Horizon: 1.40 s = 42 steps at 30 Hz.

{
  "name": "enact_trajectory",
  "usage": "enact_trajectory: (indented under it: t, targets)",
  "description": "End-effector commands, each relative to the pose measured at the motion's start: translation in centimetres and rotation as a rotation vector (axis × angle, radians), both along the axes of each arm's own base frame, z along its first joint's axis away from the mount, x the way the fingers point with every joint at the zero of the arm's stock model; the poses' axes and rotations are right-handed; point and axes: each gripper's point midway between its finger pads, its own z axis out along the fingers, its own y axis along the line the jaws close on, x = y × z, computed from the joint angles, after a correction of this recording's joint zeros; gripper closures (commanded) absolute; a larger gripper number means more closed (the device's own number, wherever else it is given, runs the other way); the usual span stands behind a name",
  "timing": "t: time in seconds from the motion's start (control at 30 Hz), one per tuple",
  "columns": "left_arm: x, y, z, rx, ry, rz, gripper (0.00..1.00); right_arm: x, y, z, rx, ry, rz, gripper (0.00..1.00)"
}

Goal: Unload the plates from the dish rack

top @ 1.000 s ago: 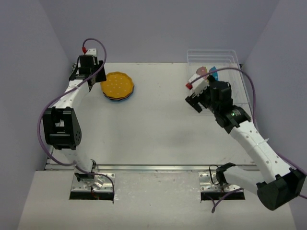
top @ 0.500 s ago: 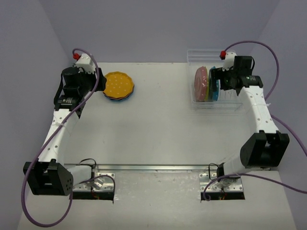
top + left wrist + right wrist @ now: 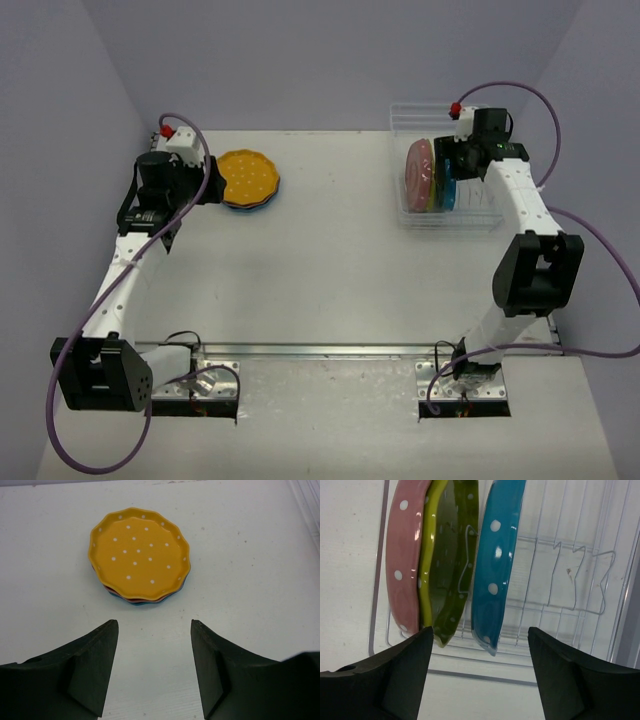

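The clear dish rack (image 3: 470, 222) stands at the back right. It holds three plates on edge: pink (image 3: 418, 170), yellow-green (image 3: 432, 192) and blue (image 3: 452, 190). My right gripper (image 3: 446, 165) hovers over them, open. In the right wrist view the blue plate (image 3: 497, 560) lies ahead between the open fingers, untouched, with the yellow-green plate (image 3: 451, 555) and the pink plate (image 3: 404, 555) to its left. An orange-yellow plate (image 3: 139, 554) tops a flat stack (image 3: 250, 180) at the back left. My left gripper (image 3: 154, 622) sits just short of that stack, open and empty.
The rack's wire ribs (image 3: 575, 570) to the right of the blue plate hold nothing. Grey walls close in the table on the left, back and right. Purple cables loop off both arms.
The right gripper has swung over the rack's plates and its jaws have narrowed somewhat. The left gripper has risen beside the stack and now points at it.
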Motion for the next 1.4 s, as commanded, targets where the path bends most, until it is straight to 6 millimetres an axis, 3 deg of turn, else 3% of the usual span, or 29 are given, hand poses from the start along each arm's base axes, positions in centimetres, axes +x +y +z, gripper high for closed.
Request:
enact_trajectory:
  t: [0.0, 0.3, 0.57, 0.7, 0.9, 0.97, 1.37]
  targets:
    - [0.2, -0.4, 0.4, 0.000, -0.037, -0.015, 0.42, 2.5, -0.5, 2.0, -0.026, -0.095, -0.003, 0.27]
    - [0.8, -0.5, -0.6, -0.011, -0.017, -0.017, 0.42, 3.4, -1.7, 0.7, -0.073, -0.096, -0.007, 0.33]
    - [1.0, -0.5, -0.2, -0.010, -0.017, -0.021, 0.41, 4.8, -1.9, -2.6, -0.055, -0.055, -0.028, 0.35]
    - [0.8, -0.6, 0.0, -0.008, -0.011, -0.028, 0.36, 4.6, -1.3, -3.2, -0.022, -0.041, -0.024, 0.46]
    - [0.5, -0.8, 0.0, -0.015, -0.002, -0.033, 0.14, 4.1, -0.2, -0.8, 0.040, -0.064, -0.003, 0.70]
    - [0.5, -0.7, 0.2, -0.023, -0.001, -0.025, 0.00, 3.8, 0.3, 0.9, 0.082, -0.086, -0.013, 0.78]
    - [1.1, -0.3, 2.0, -0.059, -0.008, 0.026, 0.00, 2.9, 1.2, 11.5, 0.123, -0.241, 0.027, 0.99]
